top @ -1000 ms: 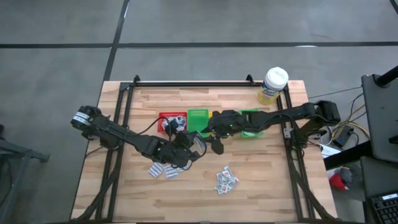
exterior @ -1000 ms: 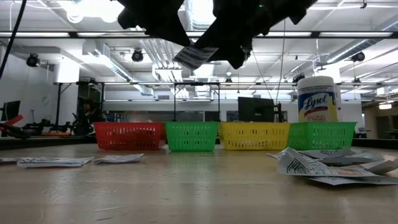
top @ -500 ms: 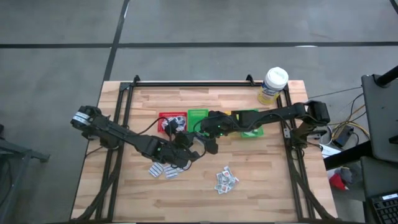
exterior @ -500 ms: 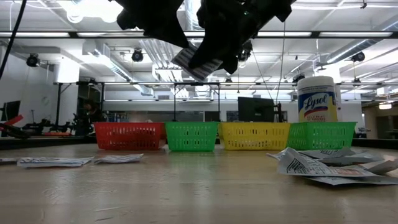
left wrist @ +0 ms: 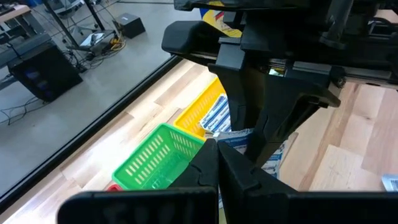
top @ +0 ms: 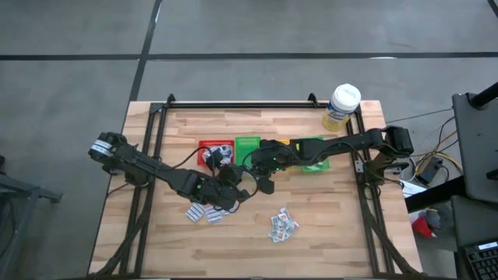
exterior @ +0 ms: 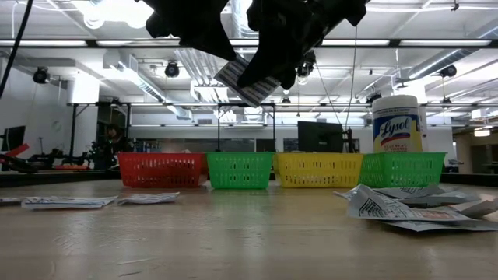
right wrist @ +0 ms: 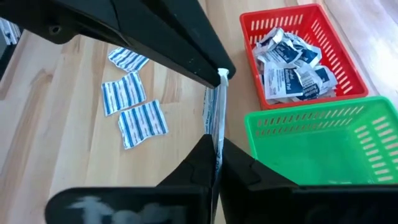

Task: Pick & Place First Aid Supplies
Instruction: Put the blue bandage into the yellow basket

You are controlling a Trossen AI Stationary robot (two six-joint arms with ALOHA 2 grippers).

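Right claw (right wrist: 214, 163) newly clamped on left claw's (left wrist: 217, 163) packet (right wrist: 214, 118); four bins.

Even, bright overhead illumination from ceiling fixtures (exterior: 117, 9) — these flare white in the low view — renders the arms there as black silhouettes, while the near tabletop (exterior: 233, 241) appears soft and out of focus.

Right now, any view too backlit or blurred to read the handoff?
Low view: ceiling lights backlight both arms, leaving the left gripper and right gripper as silhouettes, though the striped packet reads. Right wrist view: near fingers are blurred, but the packet edge is sharp.
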